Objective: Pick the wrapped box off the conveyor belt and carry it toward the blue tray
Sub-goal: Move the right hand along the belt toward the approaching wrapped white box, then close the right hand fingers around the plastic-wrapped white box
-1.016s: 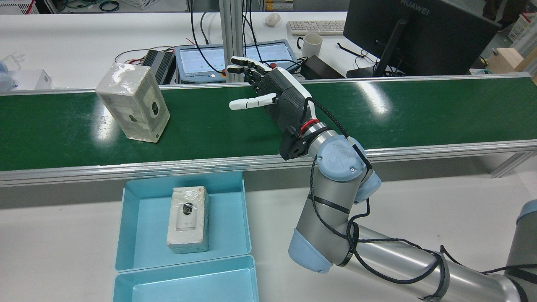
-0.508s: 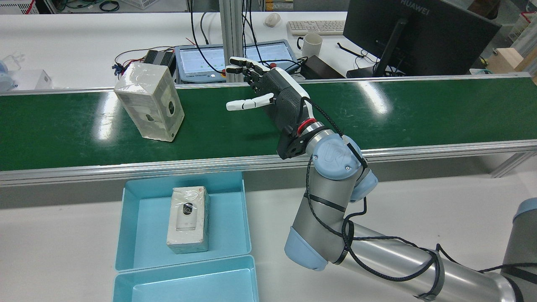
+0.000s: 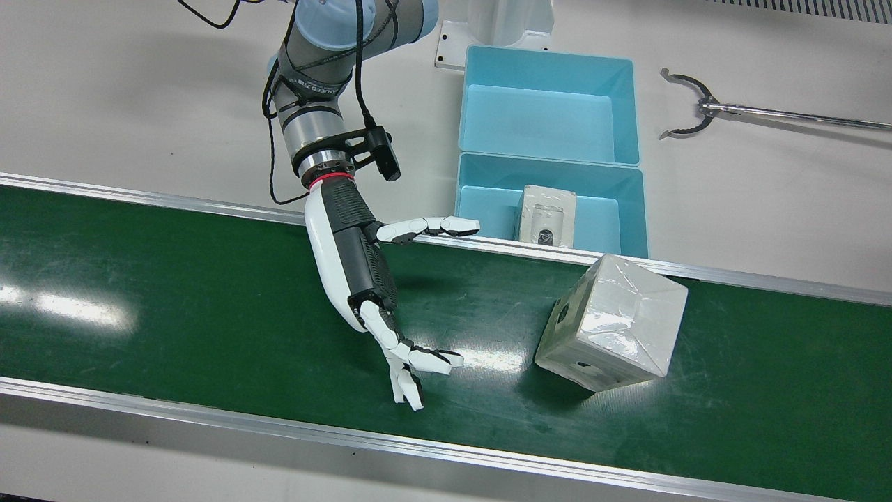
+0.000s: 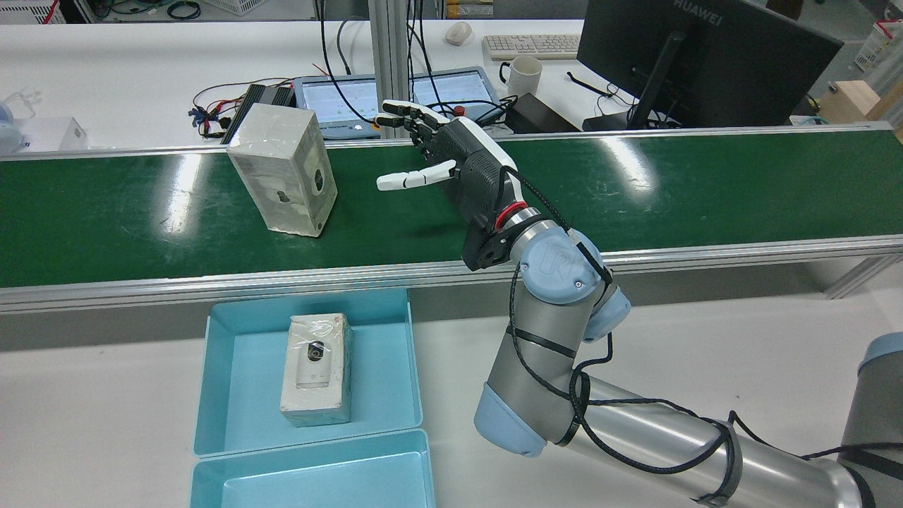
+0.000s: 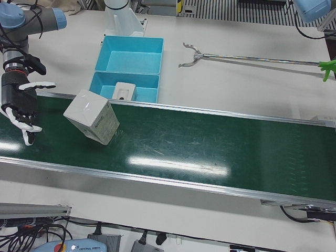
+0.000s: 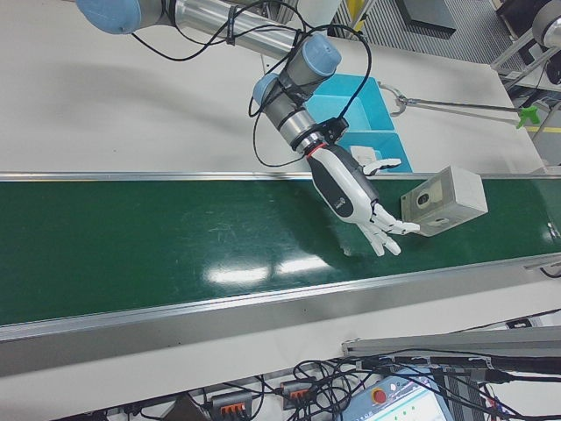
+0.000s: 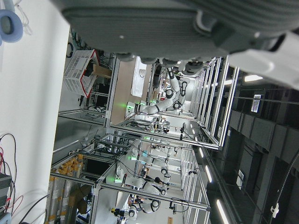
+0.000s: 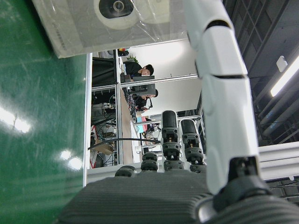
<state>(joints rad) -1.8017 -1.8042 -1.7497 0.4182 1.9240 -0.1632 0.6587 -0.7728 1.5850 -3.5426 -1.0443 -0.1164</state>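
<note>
The wrapped box [image 3: 613,328] stands on the green conveyor belt [image 3: 174,300], flat on its base, turned at an angle; it also shows in the rear view [image 4: 282,176] and the left-front view [image 5: 92,116]. My right hand [image 3: 362,272] is open over the belt, fingers spread toward the box, a short gap away and not touching it [image 4: 451,162]. The right hand view shows the box [image 8: 112,23] just beyond the fingers [image 8: 224,93]. The blue tray [image 3: 631,209] sits beside the belt and holds another wrapped box [image 3: 548,215]. My left hand [image 7: 187,23] shows its palm, fingers and thumb.
A second blue tray [image 3: 550,118] adjoins the first. A long reacher tool [image 3: 697,104] lies on the white table past the trays. Beyond the belt's far rail stand tablets [image 4: 338,99], a mug [image 4: 523,74] and a monitor [image 4: 705,56].
The wrapped box has travelled along the belt toward my right hand. The hand has shifted slightly toward the box, still open.
</note>
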